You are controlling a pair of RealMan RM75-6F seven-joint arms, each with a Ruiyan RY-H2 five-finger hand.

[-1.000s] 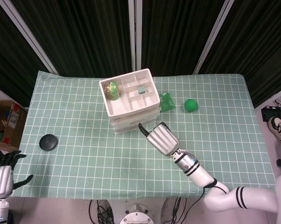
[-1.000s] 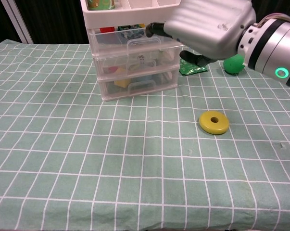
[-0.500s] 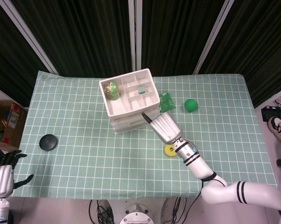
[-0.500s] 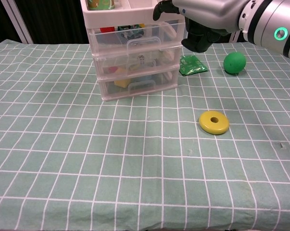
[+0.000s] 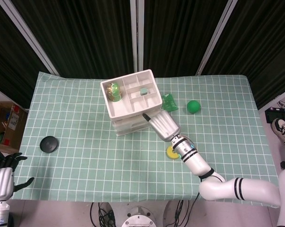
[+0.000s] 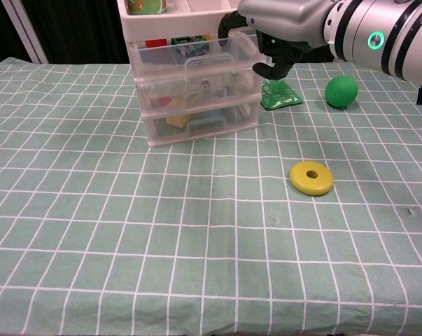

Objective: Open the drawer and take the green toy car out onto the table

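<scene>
A white drawer unit (image 5: 133, 101) with three clear drawers stands mid-table under a divided top tray. Coloured toys show blurred through the top drawer (image 6: 193, 57); I cannot pick out the green toy car among them. All three drawers look pushed in. My right hand (image 5: 163, 125) (image 6: 284, 24) is at the right end of the top drawer's front, fingers curled down beside it and holding nothing. Whether they touch the drawer I cannot tell. At the lower left edge of the head view my left hand (image 5: 1, 181) hangs off the table with fingers spread.
A yellow ring (image 6: 311, 178) lies in front of the unit to the right, partly under my right forearm in the head view. A green packet (image 6: 279, 95) and green ball (image 6: 341, 91) lie right of the unit. A black disc (image 5: 49, 144) sits far left.
My right hand has moved slightly, still near the top drawer's right front corner. The drawers and left hand have not moved.
</scene>
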